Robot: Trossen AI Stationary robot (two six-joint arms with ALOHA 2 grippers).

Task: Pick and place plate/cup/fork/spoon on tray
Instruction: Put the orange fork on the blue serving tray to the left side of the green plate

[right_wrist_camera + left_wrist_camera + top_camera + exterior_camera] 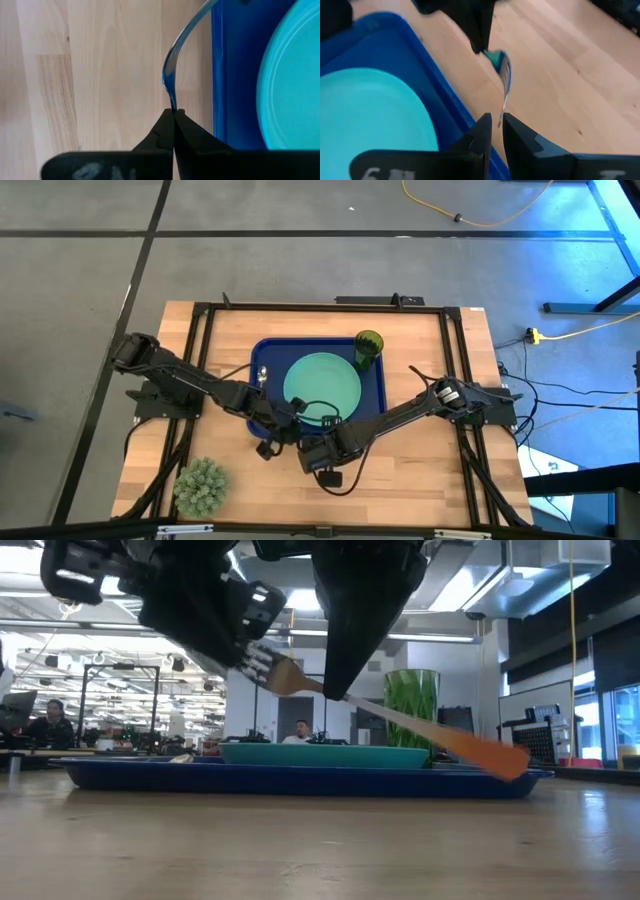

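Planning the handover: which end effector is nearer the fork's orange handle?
Right. The right end effector pinches the fork at its neck beside the handle; the left end effector is at the tines, farther off.

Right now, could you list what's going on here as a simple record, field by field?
fork: in the air beside the tray's edge, tilted, orange handle lower
right hand: shut on the fork's metal neck
left hand: at the fork's tines
plate: on the tray
cup: upright in a tray corner, beside the plate
plant: on the table, off the tray
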